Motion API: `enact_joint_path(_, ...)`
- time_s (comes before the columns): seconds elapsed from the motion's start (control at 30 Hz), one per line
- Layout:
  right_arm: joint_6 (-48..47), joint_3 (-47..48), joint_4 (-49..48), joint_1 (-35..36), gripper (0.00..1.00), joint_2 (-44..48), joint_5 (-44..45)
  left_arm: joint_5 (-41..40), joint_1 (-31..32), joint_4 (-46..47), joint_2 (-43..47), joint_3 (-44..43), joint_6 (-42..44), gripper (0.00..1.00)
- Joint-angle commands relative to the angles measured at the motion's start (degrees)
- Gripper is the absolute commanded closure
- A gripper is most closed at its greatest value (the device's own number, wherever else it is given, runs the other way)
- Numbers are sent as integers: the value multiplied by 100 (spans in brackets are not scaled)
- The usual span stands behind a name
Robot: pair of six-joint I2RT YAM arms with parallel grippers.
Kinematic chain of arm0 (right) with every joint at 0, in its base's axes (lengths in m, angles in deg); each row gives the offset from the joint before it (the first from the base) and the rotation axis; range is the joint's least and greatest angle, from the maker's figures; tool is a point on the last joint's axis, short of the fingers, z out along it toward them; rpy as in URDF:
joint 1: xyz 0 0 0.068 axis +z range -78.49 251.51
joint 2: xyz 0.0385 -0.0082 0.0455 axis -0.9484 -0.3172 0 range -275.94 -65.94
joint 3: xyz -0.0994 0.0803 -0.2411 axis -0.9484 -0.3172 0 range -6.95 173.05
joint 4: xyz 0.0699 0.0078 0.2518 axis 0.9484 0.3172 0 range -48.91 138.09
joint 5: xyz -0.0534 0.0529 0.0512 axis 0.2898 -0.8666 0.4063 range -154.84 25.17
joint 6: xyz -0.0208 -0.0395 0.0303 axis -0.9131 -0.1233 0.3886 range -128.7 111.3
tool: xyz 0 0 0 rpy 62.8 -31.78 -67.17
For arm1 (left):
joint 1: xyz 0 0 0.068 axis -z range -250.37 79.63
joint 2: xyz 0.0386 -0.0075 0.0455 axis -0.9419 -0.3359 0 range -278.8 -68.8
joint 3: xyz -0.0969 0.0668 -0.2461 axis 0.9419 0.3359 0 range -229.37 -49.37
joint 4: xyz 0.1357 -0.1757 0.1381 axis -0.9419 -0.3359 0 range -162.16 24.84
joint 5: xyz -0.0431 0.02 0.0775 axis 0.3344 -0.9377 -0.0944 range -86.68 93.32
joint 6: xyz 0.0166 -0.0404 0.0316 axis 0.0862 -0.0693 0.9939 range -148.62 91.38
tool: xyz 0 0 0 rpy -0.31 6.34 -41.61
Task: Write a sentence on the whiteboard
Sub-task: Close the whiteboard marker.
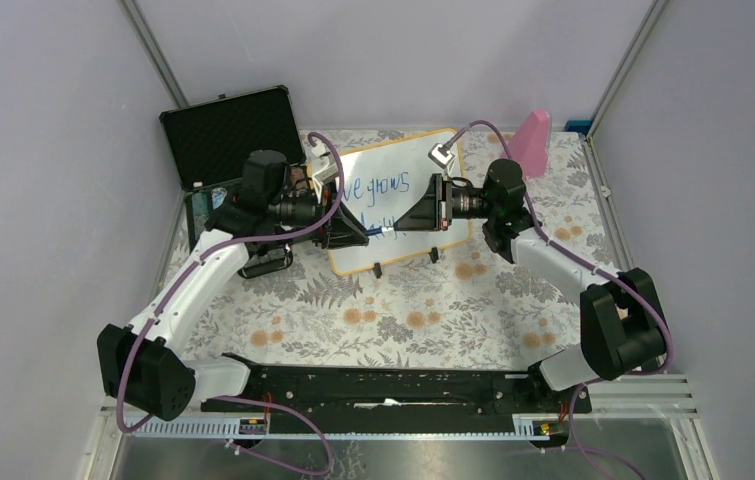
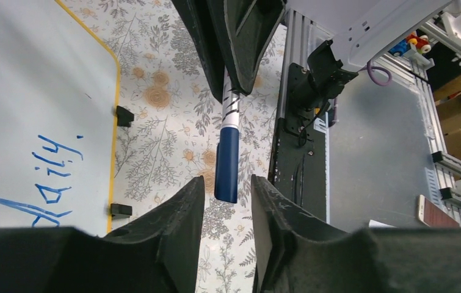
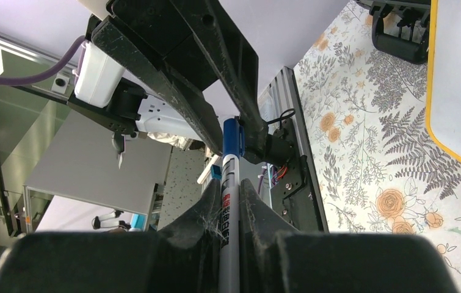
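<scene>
The whiteboard looks smooth and glossy, the floral tablecloth matt, the marker plastic

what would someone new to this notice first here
First, a marker bridging two pincers above the flowered cloth, by the near edge of the whiteboard: the right pincer is clamped on its barrel, while the left pincer flanks its blue cap with gaps either side. Next, the blue handwritten sentence on the board, partly hidden by the arms, then the open black case at back left.
</scene>
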Motion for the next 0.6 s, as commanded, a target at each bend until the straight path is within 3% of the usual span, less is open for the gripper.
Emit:
enact_joint_path(0.0,30,29,-327,81,100,-86,-182,303,27,282,-28,-21,-13,66)
enact_joint_path(0.33,-86,108,-337,143,100,-156,-214,505,158,351,-193,-61,-222,93)
enact_joint_path(0.47,-303,131,-193,233,100,-152,-221,544,172,730,-202,70,-668,100)
enact_joint_path(0.57,-674,190,184,344,100,-147,-196,559,184,884,-238,86,-836,100)
